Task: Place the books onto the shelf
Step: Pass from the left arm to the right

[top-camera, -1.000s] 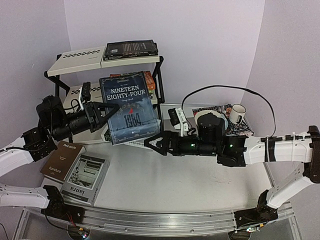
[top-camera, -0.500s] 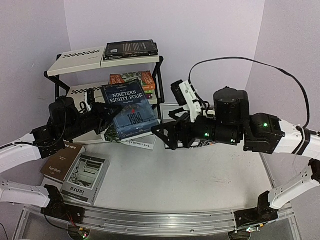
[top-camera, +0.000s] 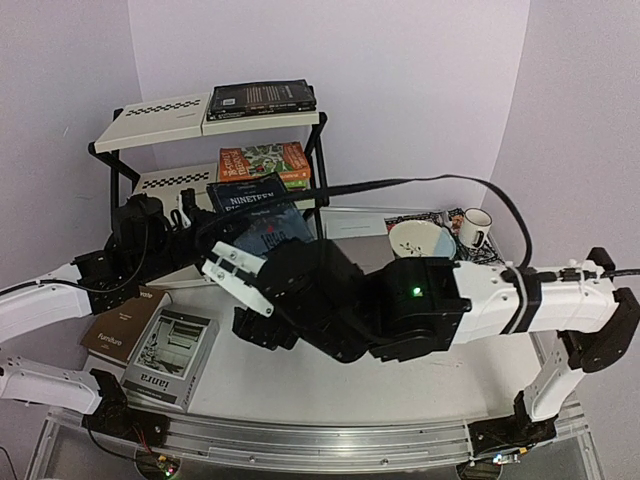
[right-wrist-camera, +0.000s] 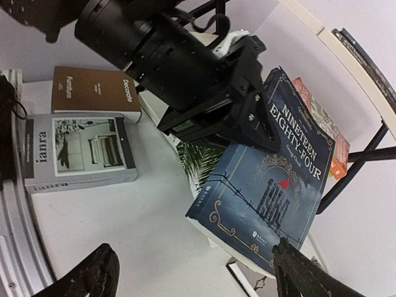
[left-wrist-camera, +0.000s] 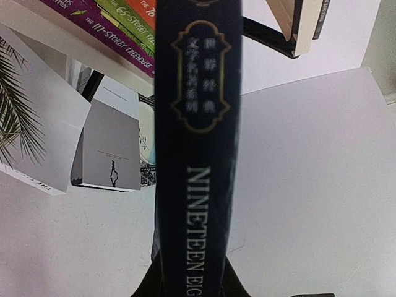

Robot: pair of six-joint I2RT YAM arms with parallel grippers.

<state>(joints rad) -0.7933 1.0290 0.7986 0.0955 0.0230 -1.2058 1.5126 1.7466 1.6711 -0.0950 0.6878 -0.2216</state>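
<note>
Book (right-wrist-camera: pixel 272 179), dark blue Nineteen Eighty-Four: in the air, tilted, just in front of the lower tier of the shelf (top-camera: pixel 160 180) and above the white palm-leaf book (right-wrist-camera: pixel 199 162) lying on the tabletop (top-camera: pixel 400 390), with the left hand (right-wrist-camera: pixel 257 130) clamped across its thickness at the spine edge. Looks stiff, fairly heavy, with a glossy and probably slick cover, so a one-edge pinch may let it sag or twist; mid-spine is the best hold. Right hand (right-wrist-camera: pixel 193 247) is spread wide and empty, facing the cover, well placed to steady the free edge.
</note>
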